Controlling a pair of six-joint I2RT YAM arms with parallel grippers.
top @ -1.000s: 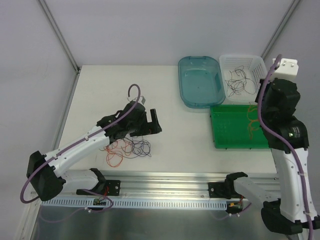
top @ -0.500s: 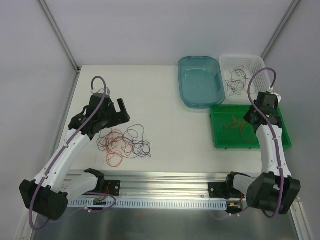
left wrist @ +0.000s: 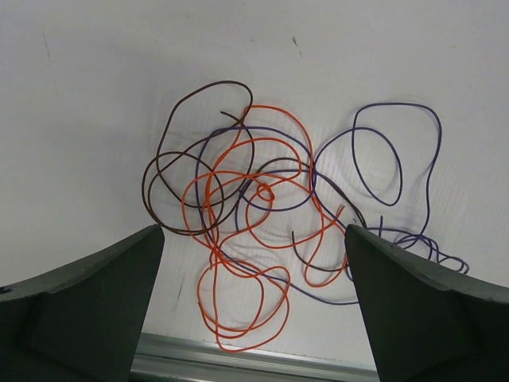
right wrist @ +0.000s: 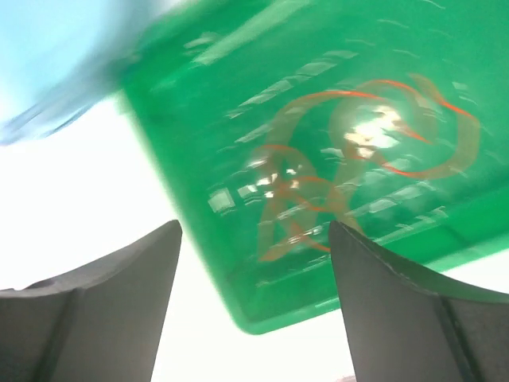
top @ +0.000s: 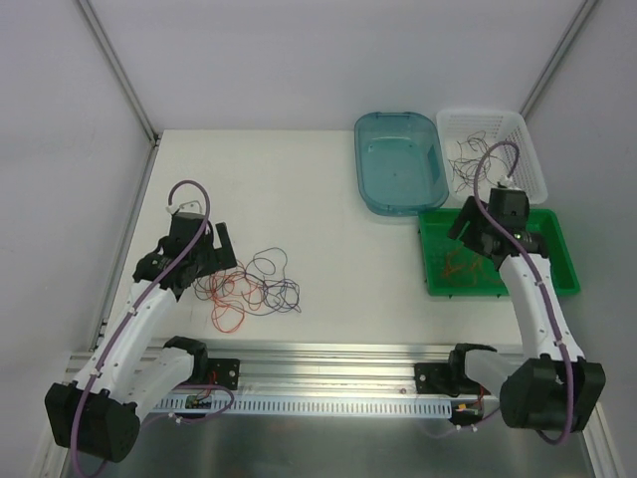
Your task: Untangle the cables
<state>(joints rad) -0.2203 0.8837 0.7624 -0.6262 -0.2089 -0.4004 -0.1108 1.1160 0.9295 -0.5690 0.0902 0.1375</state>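
Your white table sits between pale grey walls. The cables — orange, purple, brown — lie tangled near its front edge, before your left gripper, fingers spread and empty. Your right gripper hangs over the green tray — jaws apart, orange strands lying inside.

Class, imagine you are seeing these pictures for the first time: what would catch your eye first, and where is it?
First, the tangle of orange, dark and purple cables on the white table, lying just ahead of the open left gripper. Next, the bright green tray on the right side of the table, with orange cables inside it below the open right gripper.
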